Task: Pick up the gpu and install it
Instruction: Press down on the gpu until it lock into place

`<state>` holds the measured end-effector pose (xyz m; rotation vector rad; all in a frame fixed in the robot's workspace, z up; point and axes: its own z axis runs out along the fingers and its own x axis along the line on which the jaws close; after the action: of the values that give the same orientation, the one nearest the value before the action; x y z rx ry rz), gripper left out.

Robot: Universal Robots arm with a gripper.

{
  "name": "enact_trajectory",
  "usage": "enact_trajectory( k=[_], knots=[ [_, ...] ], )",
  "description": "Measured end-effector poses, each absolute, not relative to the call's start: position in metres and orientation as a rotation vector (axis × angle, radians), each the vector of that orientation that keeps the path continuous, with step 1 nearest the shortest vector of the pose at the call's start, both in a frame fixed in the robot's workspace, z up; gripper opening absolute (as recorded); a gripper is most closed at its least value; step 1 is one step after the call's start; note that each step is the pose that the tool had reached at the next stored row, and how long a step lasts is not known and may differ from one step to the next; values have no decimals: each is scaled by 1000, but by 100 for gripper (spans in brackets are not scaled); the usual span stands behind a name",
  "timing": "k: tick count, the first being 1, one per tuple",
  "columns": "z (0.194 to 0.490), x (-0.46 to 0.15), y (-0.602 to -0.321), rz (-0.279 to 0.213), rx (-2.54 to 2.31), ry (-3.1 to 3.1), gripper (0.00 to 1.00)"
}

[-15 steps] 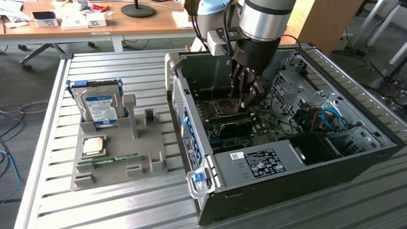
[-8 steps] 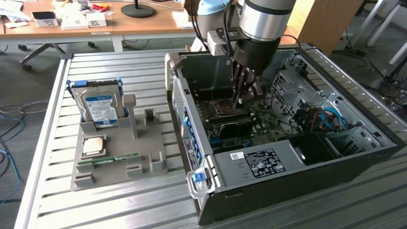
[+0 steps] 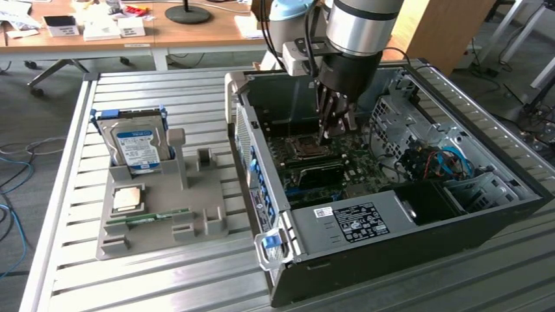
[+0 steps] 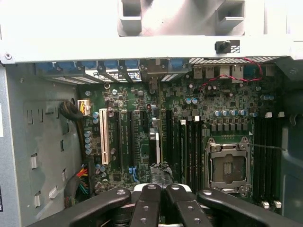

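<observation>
The gpu (image 4: 156, 144) stands on edge in an expansion slot of the motherboard (image 4: 222, 101), seen from above as a thin pale strip among the black slots. My gripper (image 4: 161, 174) is shut, its dark tips resting right at the card's upper edge; they do not pinch it. In the exterior view the gripper (image 3: 334, 133) reaches down inside the open computer case (image 3: 451, 214), over the board beside the CPU socket (image 3: 305, 148).
To the exterior view's left of the case, a grey parts tray (image 3: 156, 231) holds a hard drive with a blue-white label (image 3: 137, 148), a CPU (image 3: 127, 198) and a RAM stick (image 3: 160, 216). Inside the case are a power supply (image 3: 360, 221) and blue cables (image 3: 451, 159). The case walls hem the arm in.
</observation>
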<state>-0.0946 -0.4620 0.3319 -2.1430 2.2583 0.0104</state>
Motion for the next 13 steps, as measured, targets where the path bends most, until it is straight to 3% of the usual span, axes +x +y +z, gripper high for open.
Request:
enact_trajectory(
  k=[13],
  knots=[
    [324, -95, -462, 10, -2143, 2258, 11]
  ],
)
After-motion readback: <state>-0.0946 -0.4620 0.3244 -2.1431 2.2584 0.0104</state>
